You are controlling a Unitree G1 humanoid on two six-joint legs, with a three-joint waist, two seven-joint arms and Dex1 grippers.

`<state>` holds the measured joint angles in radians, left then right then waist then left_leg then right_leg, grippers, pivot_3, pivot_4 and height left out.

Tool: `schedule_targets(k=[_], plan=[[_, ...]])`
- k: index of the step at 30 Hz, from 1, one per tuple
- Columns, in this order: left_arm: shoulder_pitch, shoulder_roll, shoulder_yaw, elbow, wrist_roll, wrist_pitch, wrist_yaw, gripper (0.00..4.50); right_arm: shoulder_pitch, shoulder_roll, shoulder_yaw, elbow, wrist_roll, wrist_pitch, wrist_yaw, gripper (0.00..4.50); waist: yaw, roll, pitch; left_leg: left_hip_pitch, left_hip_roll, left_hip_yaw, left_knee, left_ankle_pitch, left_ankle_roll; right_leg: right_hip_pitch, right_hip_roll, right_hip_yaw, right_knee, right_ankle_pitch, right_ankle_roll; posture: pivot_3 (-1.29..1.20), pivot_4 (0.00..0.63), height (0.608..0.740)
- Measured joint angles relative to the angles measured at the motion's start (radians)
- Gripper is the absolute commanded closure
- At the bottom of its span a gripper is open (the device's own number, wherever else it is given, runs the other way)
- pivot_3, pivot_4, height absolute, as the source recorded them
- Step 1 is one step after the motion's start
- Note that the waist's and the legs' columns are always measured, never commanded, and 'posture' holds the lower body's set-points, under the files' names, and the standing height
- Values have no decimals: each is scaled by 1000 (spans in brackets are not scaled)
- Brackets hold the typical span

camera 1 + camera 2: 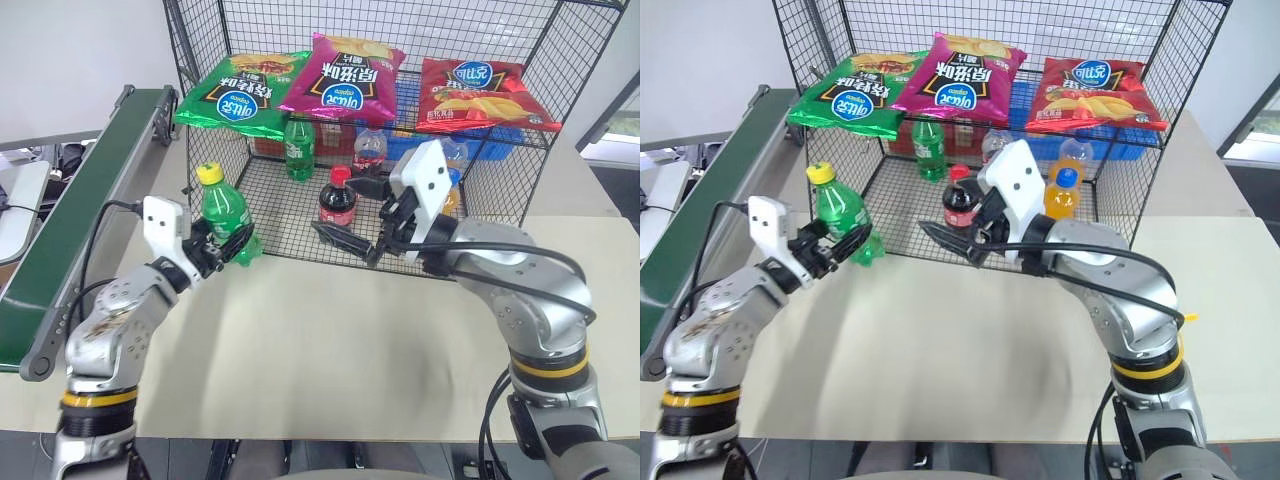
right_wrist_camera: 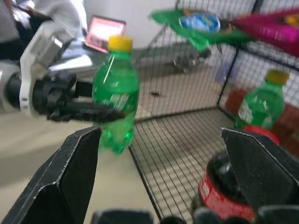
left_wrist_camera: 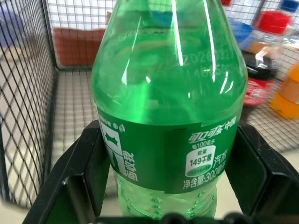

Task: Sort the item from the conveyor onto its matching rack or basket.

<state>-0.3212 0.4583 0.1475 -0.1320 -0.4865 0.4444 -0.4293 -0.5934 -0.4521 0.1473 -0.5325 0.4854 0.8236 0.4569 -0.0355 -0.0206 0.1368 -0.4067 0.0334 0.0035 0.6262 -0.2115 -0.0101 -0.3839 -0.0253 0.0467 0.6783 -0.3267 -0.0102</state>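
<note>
Left end effector (image 1: 232, 243) clamps the green bottle (image 1: 226, 213) beside the cage (image 1: 480, 170) — right end effector (image 1: 352, 242) spread apart, empty.

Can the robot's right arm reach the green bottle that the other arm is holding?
Probably yes. The right gripper is open and faces the green bottle in the left gripper, with nothing between them.

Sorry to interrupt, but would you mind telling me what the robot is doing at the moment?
It is sorting drinks. The left tool is shut on a green bottle with a yellow cap, held upright just outside the wire cage, beside its lower tier. The right tool hangs open in front of a cola bottle there. Chip bags lie on top.
</note>
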Motion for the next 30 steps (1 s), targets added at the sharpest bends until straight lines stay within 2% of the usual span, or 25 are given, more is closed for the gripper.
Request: schedule_targets(k=[7,13,20,29,30], plan=[[-144,-141,-97,283,154,-190,-6,1545,-10,41,24,-1,-50,12,-51,0,15,0,0,-1,-2,1,1,0,0,0,0,-1,0,0,0,0,150,740],[-206,-213,-130,433,214,-307,-22,1545,-18,64,33,-1,-65,17,-67,0,19,0,0,-2,-2,2,1,0,1,0,1,-1,1,0,0,0,150,740],[-314,-236,-118,621,273,-443,15,1545,-20,75,35,0,-93,19,-83,0,20,0,0,-2,-2,1,1,1,1,-1,1,-1,1,0,0,0,150,740],[-340,-256,-102,726,293,-522,17,1545,-35,73,41,7,-122,38,-86,0,20,0,0,-2,-2,1,1,1,1,0,1,-2,2,0,0,0,150,740],[-340,-256,-102,734,295,-533,16,1045,-35,73,41,9,-123,40,-86,0,20,0,0,-2,-2,1,1,1,1,-1,1,-2,2,0,0,0,150,740]])
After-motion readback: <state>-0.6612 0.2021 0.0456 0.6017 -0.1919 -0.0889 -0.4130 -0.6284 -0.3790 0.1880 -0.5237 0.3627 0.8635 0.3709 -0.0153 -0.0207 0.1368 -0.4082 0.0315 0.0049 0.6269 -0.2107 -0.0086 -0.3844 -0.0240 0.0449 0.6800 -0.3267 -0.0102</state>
